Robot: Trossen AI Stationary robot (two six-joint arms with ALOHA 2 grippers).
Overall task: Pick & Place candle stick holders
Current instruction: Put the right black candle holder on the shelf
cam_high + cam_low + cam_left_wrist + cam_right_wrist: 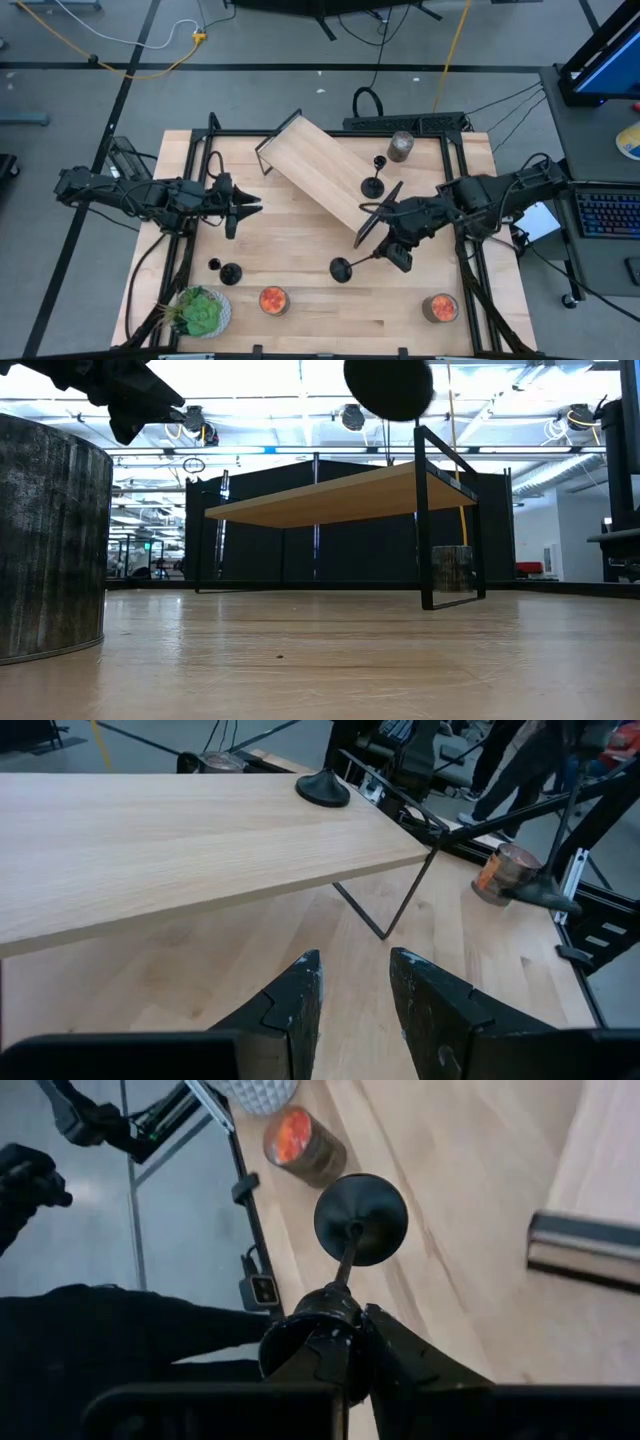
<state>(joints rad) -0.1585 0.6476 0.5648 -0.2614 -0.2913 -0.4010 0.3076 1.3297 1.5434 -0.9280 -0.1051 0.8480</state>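
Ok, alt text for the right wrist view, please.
The right tool is shut on a black candle stick holder, gripping its cup end so the round base points away over the wooden table. An orange-topped jar stands beyond.

grey floor (90, 100) with cables, black partitions (350, 550), bright ceiling lights (300, 375)

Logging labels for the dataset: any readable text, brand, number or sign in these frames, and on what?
None readable in any view.
Grey jar: mottled surface, no legible label.
Orange-top jars: no lettering visible.
Small device on the table frame: markings too small to read.
Keyboard beside the table: keys too small to read.
Holders, shelf: plain, unmarked.
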